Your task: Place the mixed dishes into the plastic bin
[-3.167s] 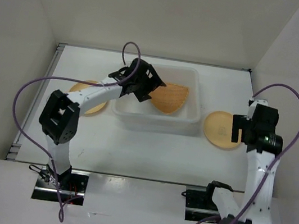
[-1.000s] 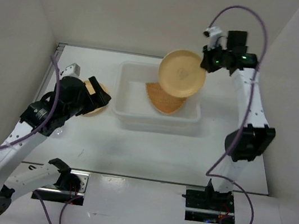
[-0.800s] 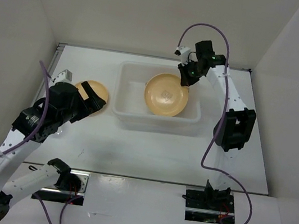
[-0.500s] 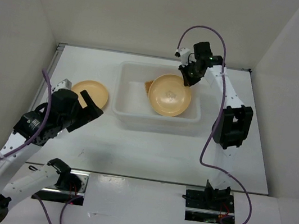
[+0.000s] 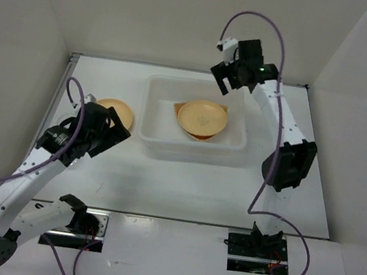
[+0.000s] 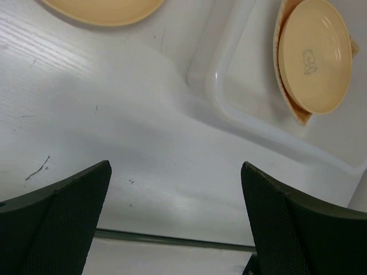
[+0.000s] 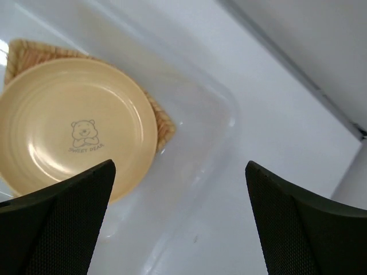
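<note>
Left gripper (image 5: 113,133) wide open and empty, just short of a plate (image 5: 109,105) on the bench (image 5: 183,186), probably lining up a grasp. Beyond it, the bin (image 5: 188,151) holds the second plate (image 5: 203,117), stacked on the basket dish (image 7: 164,125). Right gripper (image 5: 224,81) directly above, spread wide and empty; drop looks done.

White table (image 5: 184,179), matte, wood-grain texture visible in the left wrist view. Small dark scratch (image 6: 37,169) near the table's near-left area, plus a few tiny specks. Plain white enclosure walls (image 5: 188,20) at back and both sides. Metal rail (image 5: 69,70) runs along the table's left edge.
</note>
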Controlling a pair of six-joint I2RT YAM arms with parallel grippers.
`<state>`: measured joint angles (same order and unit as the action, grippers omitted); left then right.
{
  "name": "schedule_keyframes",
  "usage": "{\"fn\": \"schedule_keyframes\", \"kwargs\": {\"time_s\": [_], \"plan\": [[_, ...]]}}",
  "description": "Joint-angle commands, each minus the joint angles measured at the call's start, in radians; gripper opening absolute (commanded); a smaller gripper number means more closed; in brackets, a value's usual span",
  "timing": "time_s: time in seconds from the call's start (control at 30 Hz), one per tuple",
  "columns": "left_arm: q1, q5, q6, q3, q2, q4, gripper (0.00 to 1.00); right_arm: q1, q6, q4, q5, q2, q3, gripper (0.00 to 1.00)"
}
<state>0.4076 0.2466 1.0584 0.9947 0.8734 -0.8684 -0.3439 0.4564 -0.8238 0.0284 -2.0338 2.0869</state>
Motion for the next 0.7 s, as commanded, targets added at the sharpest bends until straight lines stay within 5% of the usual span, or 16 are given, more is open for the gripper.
{"fn": "schedule_keyframes", "kwargs": {"time_s": [0.0, 0.07, 0.17, 0.27, 0.4, 0.67], "plan": [[-0.02, 0.062, 0.041, 0.015, 0.073, 0.123, 1.0, 0.06, -0.071, 0.002, -0.001, 0.233, 0.09, 0.98], [-0.061, 0.076, 0.007, 0.015, 0.161, 0.184, 1.0, 0.114, -0.071, -0.009, -0.01, 0.344, -0.005, 0.98], [-0.139, 0.017, -0.005, 0.027, 0.324, 0.224, 1.0, 0.181, -0.062, 0.002, -0.01, 0.533, -0.393, 0.98], [-0.238, -0.151, 0.075, 0.009, 0.448, 0.261, 1.0, 0.241, -0.062, 0.011, -0.021, 0.728, -0.644, 0.98], [-0.282, -0.242, 0.283, -0.138, 0.447, 0.417, 1.0, 0.341, -0.062, 0.0, -0.076, 0.914, -0.821, 0.98], [-0.309, -0.115, 0.471, -0.146, 0.472, 0.378, 1.0, 0.494, -0.122, 0.035, -0.078, 1.081, -1.001, 0.98]]}}
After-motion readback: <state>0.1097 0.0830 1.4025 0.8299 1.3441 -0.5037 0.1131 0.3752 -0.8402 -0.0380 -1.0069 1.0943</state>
